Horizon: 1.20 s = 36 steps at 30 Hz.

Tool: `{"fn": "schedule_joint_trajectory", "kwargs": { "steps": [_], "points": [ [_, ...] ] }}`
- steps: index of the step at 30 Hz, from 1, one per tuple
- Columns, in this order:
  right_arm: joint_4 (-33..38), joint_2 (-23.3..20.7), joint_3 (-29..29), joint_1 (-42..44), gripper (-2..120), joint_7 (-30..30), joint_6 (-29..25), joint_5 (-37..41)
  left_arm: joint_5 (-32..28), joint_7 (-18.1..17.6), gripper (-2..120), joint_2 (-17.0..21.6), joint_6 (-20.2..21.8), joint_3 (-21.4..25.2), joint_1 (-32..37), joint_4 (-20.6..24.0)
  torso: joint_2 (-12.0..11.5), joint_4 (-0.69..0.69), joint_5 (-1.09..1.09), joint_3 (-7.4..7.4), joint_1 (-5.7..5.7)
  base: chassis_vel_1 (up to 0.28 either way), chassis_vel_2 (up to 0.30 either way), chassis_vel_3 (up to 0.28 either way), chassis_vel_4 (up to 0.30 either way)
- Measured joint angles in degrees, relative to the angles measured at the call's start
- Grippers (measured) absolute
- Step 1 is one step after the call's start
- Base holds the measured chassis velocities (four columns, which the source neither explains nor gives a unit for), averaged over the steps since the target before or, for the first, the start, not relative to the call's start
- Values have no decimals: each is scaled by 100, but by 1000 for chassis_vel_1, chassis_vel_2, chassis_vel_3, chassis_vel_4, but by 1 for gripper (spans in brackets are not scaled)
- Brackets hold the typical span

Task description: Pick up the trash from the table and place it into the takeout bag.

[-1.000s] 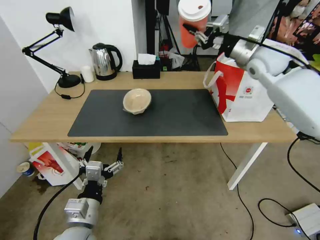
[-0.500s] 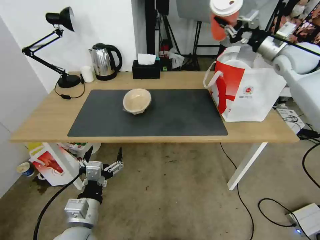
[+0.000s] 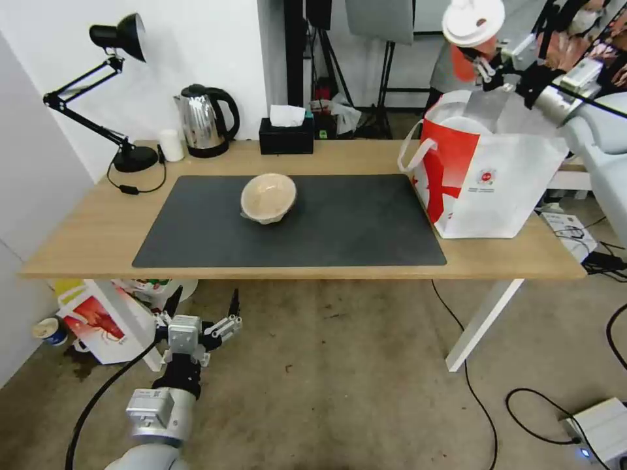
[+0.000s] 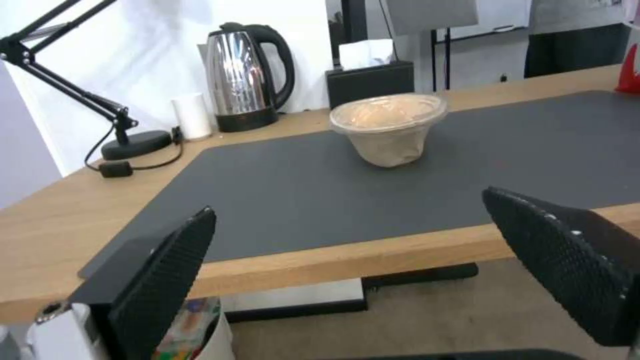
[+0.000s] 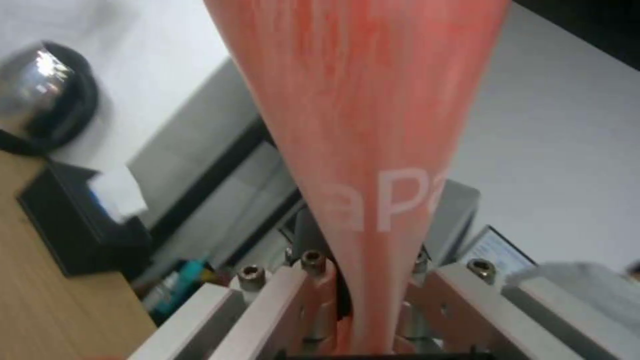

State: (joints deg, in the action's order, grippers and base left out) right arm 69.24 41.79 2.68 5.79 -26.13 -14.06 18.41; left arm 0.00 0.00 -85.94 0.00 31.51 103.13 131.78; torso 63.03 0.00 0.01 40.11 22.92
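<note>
My right gripper [image 3: 482,64] is shut on the red drink cup with white lid [image 3: 471,34], holding it high above the open mouth of the takeout bag [image 3: 486,186]. The cup's red side [image 5: 373,125] runs close past the right wrist camera. The white and red bag stands at the right end of the table [image 3: 85,228], a large white bowl [image 3: 465,124] showing inside it. A beige paper bowl [image 3: 268,197] [image 4: 389,128] sits on the dark grey mat [image 3: 339,228]. My left gripper [image 3: 199,313] [image 4: 373,280] is open in front of the table's front edge, a little above table height.
Along the back of the table stand a black desk lamp [image 3: 117,91], a small white cup [image 3: 172,144], a steel kettle [image 3: 206,121] and a black tissue box [image 3: 286,136]. A white box with red print [image 3: 98,323] lies on the floor under the table's left end.
My right arm has carried the red cup to the right, from above the table's back edge to over the bag's mouth. The left arm and the beige bowl stayed still.
</note>
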Motion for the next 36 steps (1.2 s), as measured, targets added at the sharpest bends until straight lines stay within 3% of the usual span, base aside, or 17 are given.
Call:
{"fn": "schedule_joint_trajectory", "kwargs": {
  "steps": [13, 36],
  "points": [
    [-783, 303, 653, 323, 3, 373, -604, -1199, 0, 0, 100, 0, 0, 0, 0, 0, 0, -1, 0, 0, 0, 0, 0, 0, 0],
    [-2193, 1343, 635, -264, 3, 955, -824, -2146, 0, 0, 100, 0, 0, 0, 0, 0, 0, 0, -2, 0, 0, 0, 0, 0, 0]
  ]
}}
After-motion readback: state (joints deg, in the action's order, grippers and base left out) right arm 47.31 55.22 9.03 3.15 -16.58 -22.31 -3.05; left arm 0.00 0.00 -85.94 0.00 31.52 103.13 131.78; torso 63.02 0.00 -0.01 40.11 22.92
